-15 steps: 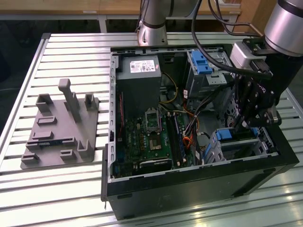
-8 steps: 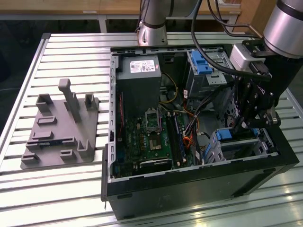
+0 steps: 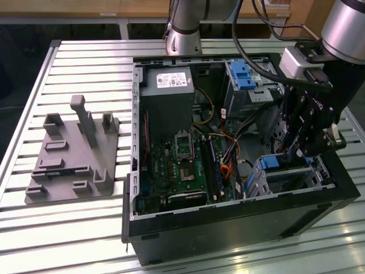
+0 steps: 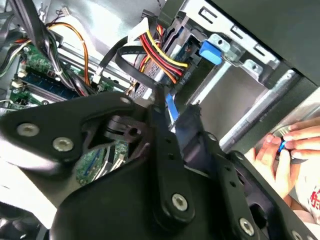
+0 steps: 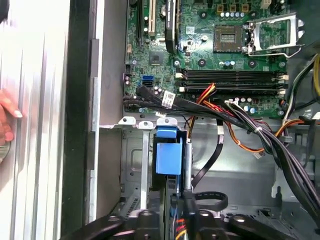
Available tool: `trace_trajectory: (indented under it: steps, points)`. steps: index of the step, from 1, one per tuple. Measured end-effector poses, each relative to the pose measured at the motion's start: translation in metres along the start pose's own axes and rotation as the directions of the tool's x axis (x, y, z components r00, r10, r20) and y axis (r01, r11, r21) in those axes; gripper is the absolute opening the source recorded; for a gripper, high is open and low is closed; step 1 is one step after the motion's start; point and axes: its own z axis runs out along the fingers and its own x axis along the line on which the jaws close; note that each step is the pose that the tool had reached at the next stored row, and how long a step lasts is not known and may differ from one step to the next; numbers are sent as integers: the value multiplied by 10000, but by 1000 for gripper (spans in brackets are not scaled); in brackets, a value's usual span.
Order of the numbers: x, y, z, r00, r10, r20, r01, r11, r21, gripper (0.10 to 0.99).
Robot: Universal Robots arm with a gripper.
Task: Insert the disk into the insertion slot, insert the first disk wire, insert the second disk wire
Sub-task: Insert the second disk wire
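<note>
Hovering over the silver-grey sheet-metal drive cage [image 3: 296,177], black gripper [image 3: 305,149]; grip state: cannot tell. Blue-framed silver hard drive [image 5: 168,155] sits on edge inside the cage, long axis running down into it.

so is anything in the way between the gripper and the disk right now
Nothing clearly blocks it. In the first wrist view the disk, seen by its blue carrier, sits in the insertion slot directly ahead of the gripper. A black cable loops close beside the gripper, and a wire bundle crosses beyond the disk.
</note>
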Motion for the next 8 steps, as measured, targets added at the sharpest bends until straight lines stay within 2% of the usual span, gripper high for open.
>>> trace_trajectory:
  steps: [2, 3, 8]
  points:
    - [8, 2, -90, 10000, 0, 7, 0, 10000, 0, 333]
    - [12, 3, -135, 10000, 1, 11, -1, 10000, 1, 400]
    - [31, 9, -358, 10000, 31, 14, -31, 10000, -2, 400]
